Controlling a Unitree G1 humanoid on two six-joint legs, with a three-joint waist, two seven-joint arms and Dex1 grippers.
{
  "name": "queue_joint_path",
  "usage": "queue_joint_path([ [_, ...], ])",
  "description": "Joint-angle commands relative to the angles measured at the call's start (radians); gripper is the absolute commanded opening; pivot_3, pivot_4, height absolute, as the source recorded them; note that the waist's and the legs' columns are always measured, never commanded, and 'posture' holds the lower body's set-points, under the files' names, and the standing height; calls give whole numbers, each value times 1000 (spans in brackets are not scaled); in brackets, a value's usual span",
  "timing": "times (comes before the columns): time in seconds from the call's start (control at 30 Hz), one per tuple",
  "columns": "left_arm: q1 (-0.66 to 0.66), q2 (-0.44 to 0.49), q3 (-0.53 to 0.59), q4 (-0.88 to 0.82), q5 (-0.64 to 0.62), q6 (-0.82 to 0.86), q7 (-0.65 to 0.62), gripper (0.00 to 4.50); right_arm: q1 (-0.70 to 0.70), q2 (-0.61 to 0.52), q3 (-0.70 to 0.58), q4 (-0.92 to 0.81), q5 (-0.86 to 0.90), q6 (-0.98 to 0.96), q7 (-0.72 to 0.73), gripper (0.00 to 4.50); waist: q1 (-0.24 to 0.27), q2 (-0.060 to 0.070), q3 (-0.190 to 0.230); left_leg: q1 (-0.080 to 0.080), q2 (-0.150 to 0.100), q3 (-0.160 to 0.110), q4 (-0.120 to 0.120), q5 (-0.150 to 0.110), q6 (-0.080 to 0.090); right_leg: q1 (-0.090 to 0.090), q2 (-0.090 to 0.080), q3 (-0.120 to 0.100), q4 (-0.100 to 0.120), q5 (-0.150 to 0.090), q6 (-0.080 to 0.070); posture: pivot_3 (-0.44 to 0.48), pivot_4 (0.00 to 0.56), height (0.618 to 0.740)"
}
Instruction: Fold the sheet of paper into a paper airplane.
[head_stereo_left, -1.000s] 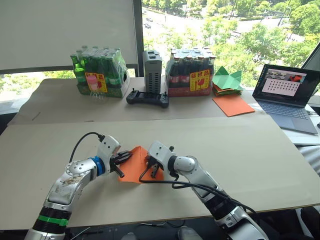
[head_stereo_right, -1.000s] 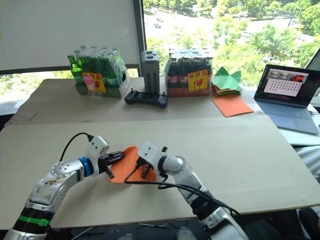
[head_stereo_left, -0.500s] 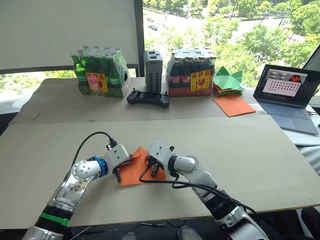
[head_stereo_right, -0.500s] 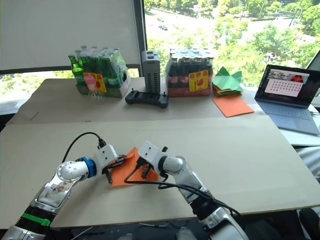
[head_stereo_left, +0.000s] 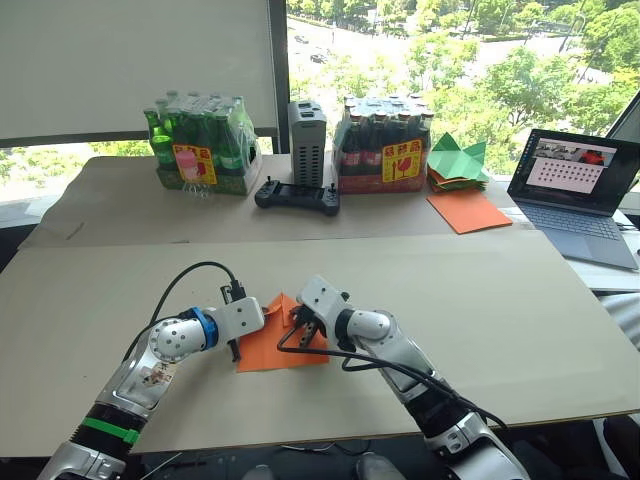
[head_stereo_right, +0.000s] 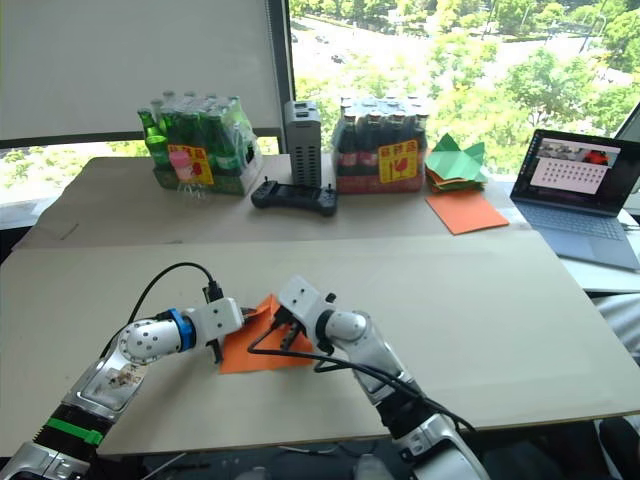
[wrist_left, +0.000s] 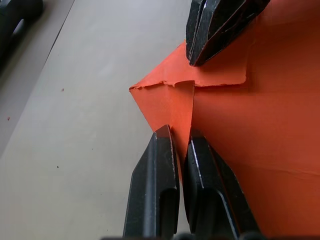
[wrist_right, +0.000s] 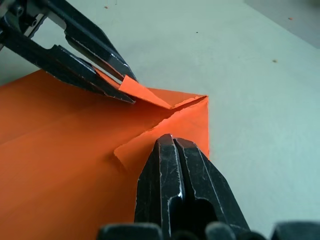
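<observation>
Left gripper (wrist_left: 181, 137) pinches sheet of paper (wrist_left: 260, 130) flap (upright); right gripper (wrist_right: 173, 145) presses corner.

bright orange sheet of paper (head_stereo_left: 268, 345) on a beige table (head_stereo_left: 480, 300), green paper shapes (head_stereo_left: 455, 160) beyond.

Both grippers cover part of the orange sheet of paper (head_stereo_left: 268, 350), so the parts under them are hidden in the head views. The left wrist view cuts the sheet off at its edges. The laptop (head_stereo_left: 577, 195) runs past the picture's edge; its screen content is too small to read. Bottle pack labels (head_stereo_left: 193, 163) are illegible.
</observation>
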Motion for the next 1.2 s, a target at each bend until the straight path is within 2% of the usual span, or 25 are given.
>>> queue_joint_path([
  [0.03,9,0,-11,29,19,0,-14,287,-52,39,-49,3,41,2,-26,0,0,0,0,0,0,0,0,0,0,0,0,0,0,0,0,0,150,740],
  [0.7,23,-12,3,30,18,-1,-9,287,-134,93,15,201,19,-107,-12,0,-5,0,0,1,0,0,0,0,0,0,0,0,1,0,0,0,150,740],
  [1.13,44,-11,20,-4,6,28,-14,287,-109,80,63,276,-32,-119,9,0,-10,1,0,2,1,0,0,0,0,0,1,0,2,0,0,0,150,740],
  [1.2,50,-11,29,-15,-17,46,-30,829,-108,80,62,279,-36,-120,8,0,-10,1,0,2,2,0,0,0,0,0,1,0,2,0,0,0,150,740],
])
